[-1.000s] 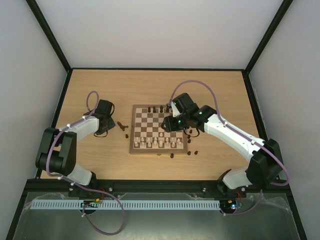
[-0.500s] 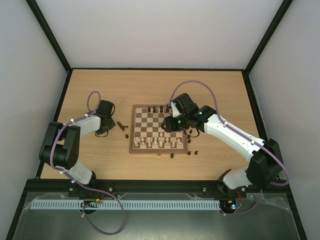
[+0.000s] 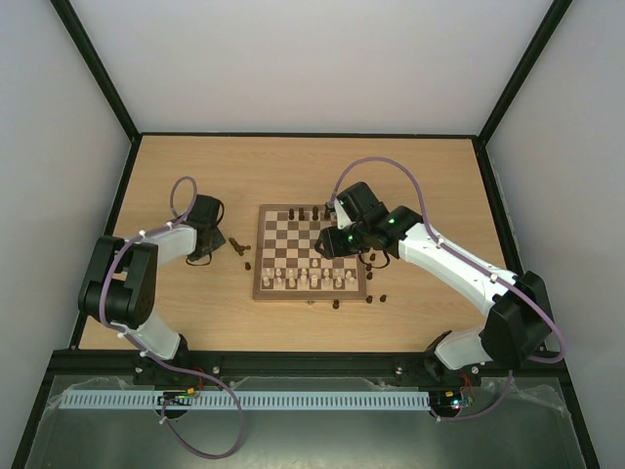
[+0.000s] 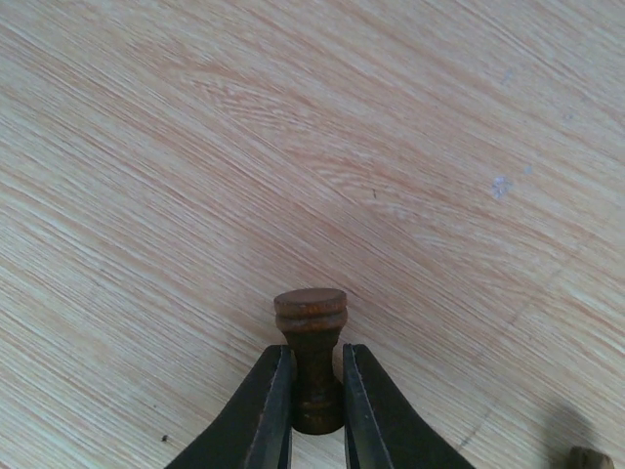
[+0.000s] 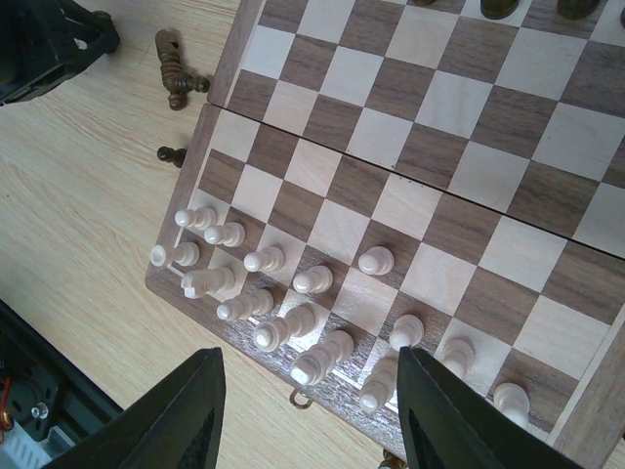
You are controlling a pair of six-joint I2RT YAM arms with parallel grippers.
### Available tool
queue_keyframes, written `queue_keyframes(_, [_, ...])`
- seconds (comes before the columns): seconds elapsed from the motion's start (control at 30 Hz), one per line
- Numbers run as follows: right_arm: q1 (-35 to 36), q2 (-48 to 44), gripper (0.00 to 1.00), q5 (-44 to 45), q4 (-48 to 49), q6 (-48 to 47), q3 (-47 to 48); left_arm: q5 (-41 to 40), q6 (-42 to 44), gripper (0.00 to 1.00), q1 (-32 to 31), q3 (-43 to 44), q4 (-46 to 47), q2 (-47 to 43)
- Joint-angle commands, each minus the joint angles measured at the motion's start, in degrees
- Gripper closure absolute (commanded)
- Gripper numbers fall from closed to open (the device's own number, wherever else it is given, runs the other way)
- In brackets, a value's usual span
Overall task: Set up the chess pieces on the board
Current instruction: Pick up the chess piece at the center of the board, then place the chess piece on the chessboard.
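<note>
high overhead, close wrists, shared board (image 3: 311, 252)

Bright, even overhead light casts only soft shadows, leaving a faint sheen on the board (image 5: 427, 153) toward 6 o'clock.

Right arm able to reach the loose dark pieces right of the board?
Likely yes: right gripper is open and empty over the board; the dark pieces lie uncovered just beside it.
</note>
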Motion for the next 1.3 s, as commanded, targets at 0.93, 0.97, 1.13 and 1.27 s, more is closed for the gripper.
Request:
queue_keyframes(0.93, [-1.3,-10.4,0.45,-29.4,7.7,5.6,0.4,63.9,11.9,0.91,-10.4,7.0,-13.1,-39.0])
queue_keyframes(0.97, [-2.1,-9.7,0.45,-31.6,7.1,6.6,1.0,60.3,13.6,0.91,-11.9,7.7,-15.4,-39.4])
queue_keyframes(1.13, [-4.3,-7.5,0.42,-39.6,7.3,11.3,1.7,33.3,17.7,0.92,-22.9,8.6,-22.5,-41.9])
queue_keyframes(1.27, [-4.9,-6.7,0.40,-40.8,6.9,12.6,1.8,19.7,17.4,0.93,-31.2,7.9,-23.9,-45.5])
